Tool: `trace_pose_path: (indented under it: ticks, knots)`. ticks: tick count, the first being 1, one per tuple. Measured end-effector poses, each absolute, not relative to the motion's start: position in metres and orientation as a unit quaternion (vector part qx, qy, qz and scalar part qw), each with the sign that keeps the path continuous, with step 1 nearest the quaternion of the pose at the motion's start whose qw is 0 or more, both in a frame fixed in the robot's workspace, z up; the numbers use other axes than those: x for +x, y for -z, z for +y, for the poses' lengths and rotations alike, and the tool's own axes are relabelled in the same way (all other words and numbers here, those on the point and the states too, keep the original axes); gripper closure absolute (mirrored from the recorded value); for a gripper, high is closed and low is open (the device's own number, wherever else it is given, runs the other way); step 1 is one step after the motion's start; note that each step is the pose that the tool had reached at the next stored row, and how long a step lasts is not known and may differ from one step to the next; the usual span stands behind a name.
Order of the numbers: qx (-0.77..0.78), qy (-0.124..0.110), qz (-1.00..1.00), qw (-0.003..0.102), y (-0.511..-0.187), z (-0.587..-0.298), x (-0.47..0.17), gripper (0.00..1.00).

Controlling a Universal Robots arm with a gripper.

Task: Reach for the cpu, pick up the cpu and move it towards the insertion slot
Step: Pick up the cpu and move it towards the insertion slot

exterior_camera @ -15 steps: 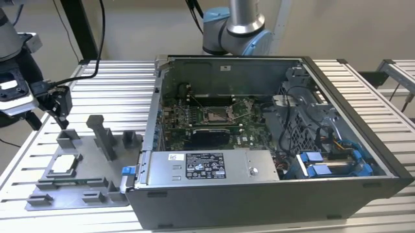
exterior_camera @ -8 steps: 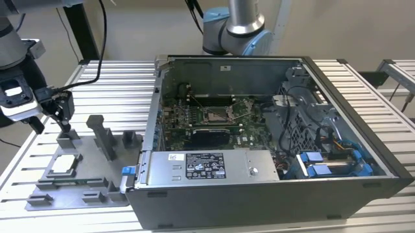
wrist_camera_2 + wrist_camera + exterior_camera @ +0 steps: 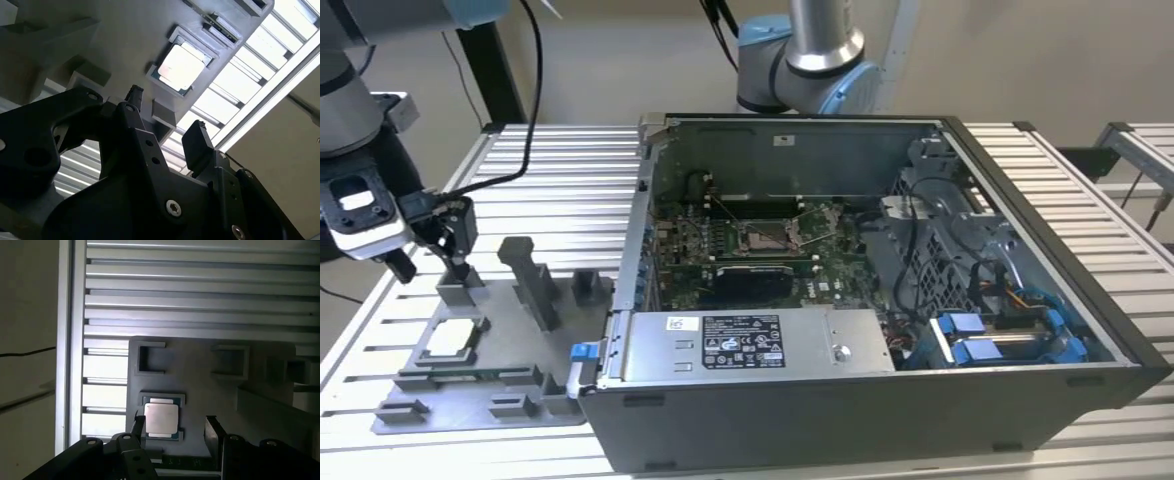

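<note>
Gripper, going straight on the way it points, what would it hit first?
Probably the small grey block under the open gripper, beside the chip on the grey plate; depth is unclear.

Matte black claw (image 3: 165, 112), angular fingers (image 3: 197, 145) (silver hex screws (image 3: 173, 208) at the knuckles), grey arm (image 3: 344, 100), black cable (image 3: 539, 60).

— How many processors do you count?
— One cpu (image 3: 454, 340). One insertion slot (image 3: 767, 238) as well.
— Cases and fixtures?
— One open computer case (image 3: 854, 420) and one grey fixture plate (image 3: 494, 405), both on the one slatted tabletop (image 3: 560, 160). Three upright blocks (image 3: 534, 285) stand on the plate.
— And the robots?
— Two: one arm (image 3: 350, 90) at the exterior view's left, a second arm (image 3: 807, 55) behind the case.
— Grippers?
— One gripper (image 3: 175, 422), with two jaws.
</note>
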State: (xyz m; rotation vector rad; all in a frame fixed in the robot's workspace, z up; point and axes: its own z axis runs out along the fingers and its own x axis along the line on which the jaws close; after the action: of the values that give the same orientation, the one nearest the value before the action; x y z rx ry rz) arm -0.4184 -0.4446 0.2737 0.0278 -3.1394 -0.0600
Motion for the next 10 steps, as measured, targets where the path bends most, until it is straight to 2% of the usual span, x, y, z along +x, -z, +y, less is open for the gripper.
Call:
trace_pose_path:
  ticks: [10]
  knots:
    - [0.009,0.019,-1.0,0.001,-0.26,-0.449,-0.418,0.0]
